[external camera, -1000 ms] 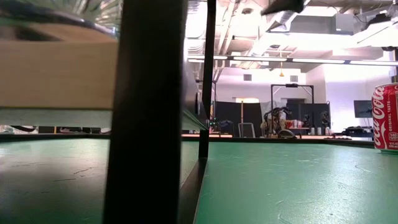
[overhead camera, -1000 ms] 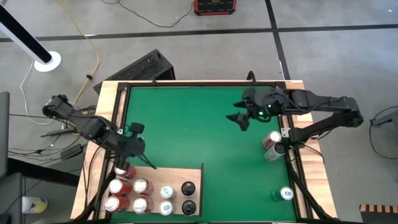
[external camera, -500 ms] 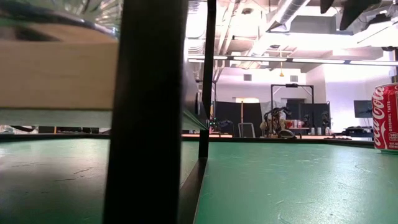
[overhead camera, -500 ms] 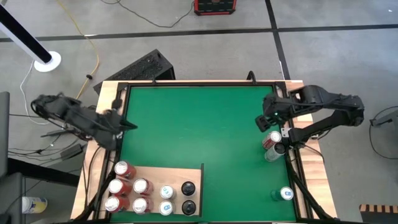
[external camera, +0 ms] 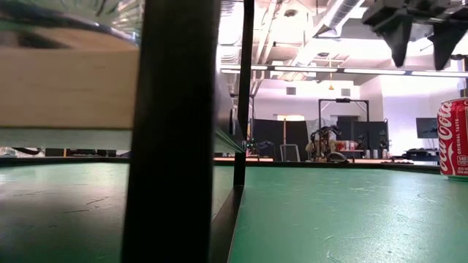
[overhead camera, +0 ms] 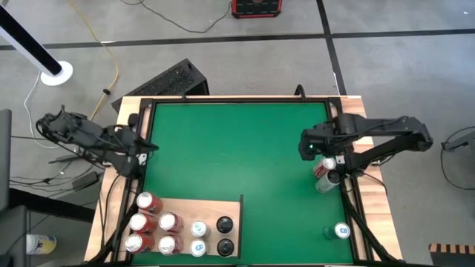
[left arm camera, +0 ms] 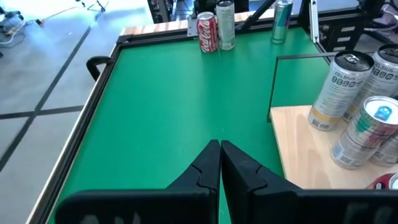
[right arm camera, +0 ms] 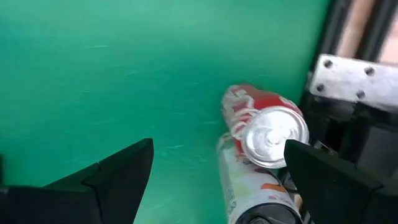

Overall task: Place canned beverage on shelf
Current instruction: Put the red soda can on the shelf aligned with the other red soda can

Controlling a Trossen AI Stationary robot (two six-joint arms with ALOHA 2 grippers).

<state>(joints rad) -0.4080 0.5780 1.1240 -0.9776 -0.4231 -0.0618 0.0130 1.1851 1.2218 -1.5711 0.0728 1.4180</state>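
Green mat [overhead camera: 237, 156]: red can [right arm camera: 264, 124] below right gripper [right arm camera: 217, 165], jaws spread (left gripper [left arm camera: 219, 163] shut).

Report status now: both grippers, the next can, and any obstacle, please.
Left gripper shut, empty, at mat's left edge. Right gripper open above red can. Silver can touching beside it. Shelf has free room.

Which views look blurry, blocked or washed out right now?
Low view: a dark post close to the lens blocks much of the frame, and the ceiling lights glare. Right wrist view: the red can is soft. High view: evenly lit.
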